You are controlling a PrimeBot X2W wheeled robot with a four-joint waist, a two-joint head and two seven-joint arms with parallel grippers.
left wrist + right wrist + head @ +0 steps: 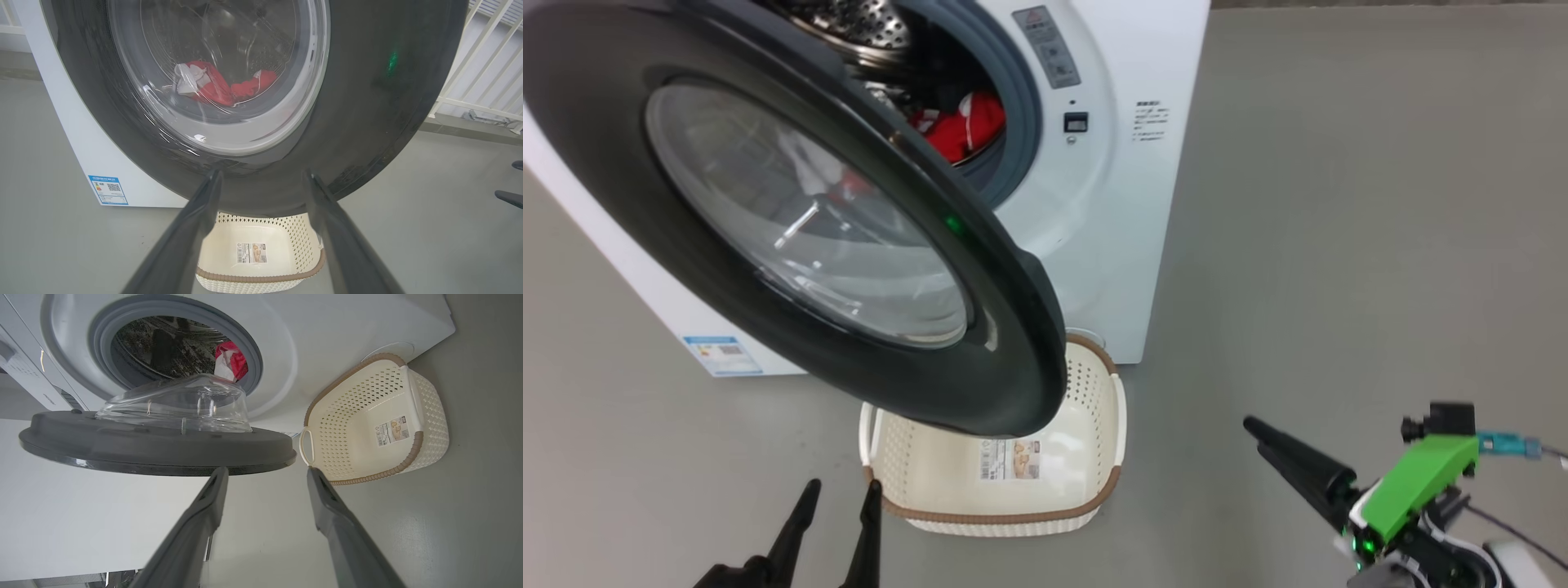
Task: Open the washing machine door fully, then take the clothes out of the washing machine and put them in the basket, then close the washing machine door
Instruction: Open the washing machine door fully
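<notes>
Two grippers are being shown with fingers spread and nothing gripped: the left gripper (842, 487) is hovering low, just beside the basket (1013, 516), and the right gripper (267, 471) is pointing toward the free edge of the washing machine door (809, 220), clear of it in the head view. Only part of the opening is being cleared by the door, which is hanging at roughly half swing above the empty basket, so the door-opening step is being judged unfinished. The clothes (960, 126), red with a white piece, are lying inside the drum (866, 24) of the washing machine (1127, 204). To finish well, the black rim is best pushed from its inner side near the free edge, along the hinge's arc rather than straight outward, with a finger laid flat so the glossy surface is not slipped off. The bulging glass is better avoided, and a low sweep risks being caught on the basket's rim.
</notes>
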